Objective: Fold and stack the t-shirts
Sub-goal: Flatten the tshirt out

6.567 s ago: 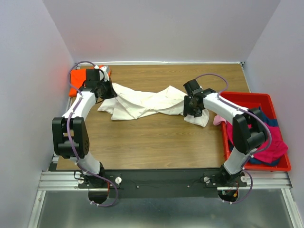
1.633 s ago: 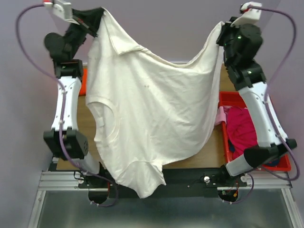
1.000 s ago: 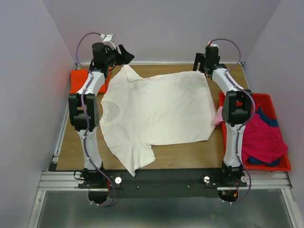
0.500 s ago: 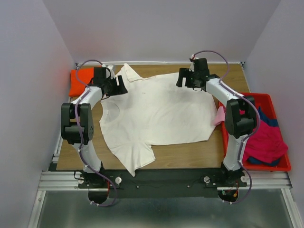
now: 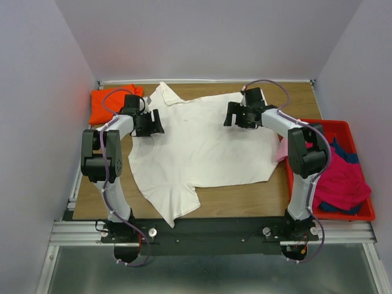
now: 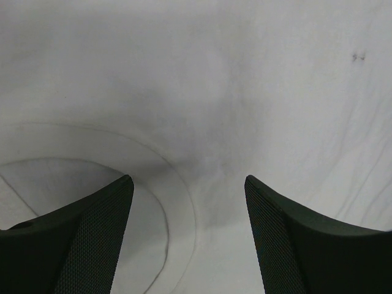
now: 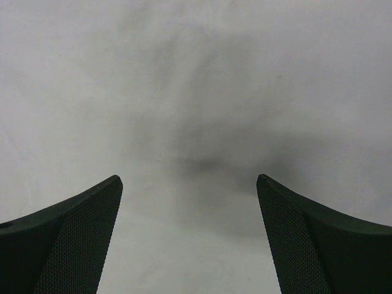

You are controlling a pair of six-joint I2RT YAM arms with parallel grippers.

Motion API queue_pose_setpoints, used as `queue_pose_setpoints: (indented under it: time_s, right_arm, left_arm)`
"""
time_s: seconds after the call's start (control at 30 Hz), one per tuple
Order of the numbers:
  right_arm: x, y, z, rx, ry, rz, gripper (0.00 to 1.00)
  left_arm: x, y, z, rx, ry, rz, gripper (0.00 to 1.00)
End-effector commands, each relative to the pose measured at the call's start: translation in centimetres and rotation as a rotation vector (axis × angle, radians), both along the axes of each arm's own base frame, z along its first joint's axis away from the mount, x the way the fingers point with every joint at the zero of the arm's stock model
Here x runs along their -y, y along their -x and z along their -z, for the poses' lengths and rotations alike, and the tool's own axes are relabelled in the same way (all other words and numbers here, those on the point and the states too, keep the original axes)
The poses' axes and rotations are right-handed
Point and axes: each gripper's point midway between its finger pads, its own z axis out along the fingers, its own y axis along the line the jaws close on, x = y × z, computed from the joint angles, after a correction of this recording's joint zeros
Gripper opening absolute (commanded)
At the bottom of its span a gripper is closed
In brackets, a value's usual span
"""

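Note:
A large cream-white t-shirt (image 5: 202,144) lies spread flat on the wooden table, one sleeve hanging over the near edge. My left gripper (image 5: 157,122) hovers open over the shirt's left part, near its curved collar seam (image 6: 177,202). Over the shirt's upper right part my right gripper (image 5: 228,115) is open too. Both wrist views show only pale cloth (image 7: 196,110) between the spread fingers, nothing held. A folded bright orange t-shirt (image 5: 110,103) rests at the table's back left corner. Magenta (image 5: 340,177), pale pink (image 5: 282,150) and dark blue (image 5: 348,153) t-shirts sit in the bin.
A rigid red plastic bin (image 5: 318,130) stands at the table's right edge. Bare wood (image 5: 245,196) shows in front of the spread shirt. Walls close in the back and both sides.
Both arms let go of the lifted shirt, now lying flat on the table. Both open grippers have since drawn back from the far edge toward the shirt's middle.

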Motion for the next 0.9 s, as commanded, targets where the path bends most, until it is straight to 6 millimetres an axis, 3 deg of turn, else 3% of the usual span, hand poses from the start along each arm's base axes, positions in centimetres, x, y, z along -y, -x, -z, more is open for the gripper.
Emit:
queue_pose_setpoints:
  time_s: [0.0, 0.27, 0.47, 0.63, 0.67, 0.73, 0.77, 0.8, 0.87]
  right_arm:
    - [-0.1, 1.4, 2.5, -0.077, -0.008, 0.009, 0.96]
    - [-0.1, 1.5, 4.5, -0.128, -0.008, 0.05, 0.96]
    - [-0.4, 0.1, 4.9, -0.138, -0.019, 0.102, 0.96]
    - [-0.8, -1.9, 4.7, -0.131, -0.025, 0.127, 0.96]
    - [-0.8, -2.0, 5.2, -0.147, -0.019, 0.132, 0.96]
    - [-1.0, -3.1, 4.6, -0.129, -0.022, 0.135, 0.96]
    - [-0.9, -3.3, 4.6, -0.131, -0.017, 0.139, 0.96]
    - [-0.9, -3.5, 5.2, -0.139, -0.007, 0.145, 0.96]
    - [-1.0, -4.6, 4.4, -0.122, -0.01, 0.148, 0.97]
  left_arm:
    - [-0.3, -0.9, 2.0, -0.044, -0.02, -0.004, 0.81]
    - [-0.6, -3.8, 3.6, -0.062, -0.038, -0.017, 0.82]
    - [-0.8, -6.2, 4.8, -0.077, -0.05, -0.015, 0.82]
    - [-0.8, -9.2, 4.3, -0.051, -0.046, -0.007, 0.82]
    - [-0.9, -9.5, 5.1, -0.064, -0.052, -0.006, 0.82]
    - [-1.2, -11.3, 4.2, -0.036, -0.059, -0.015, 0.82]
    - [-1.4, -11.7, 5.1, -0.048, -0.069, -0.023, 0.82]
    - [-1.7, -13.1, 4.0, -0.013, -0.071, -0.031, 0.82]
    - [-1.9, -14.7, 3.5, 0.021, -0.071, -0.03, 0.82]
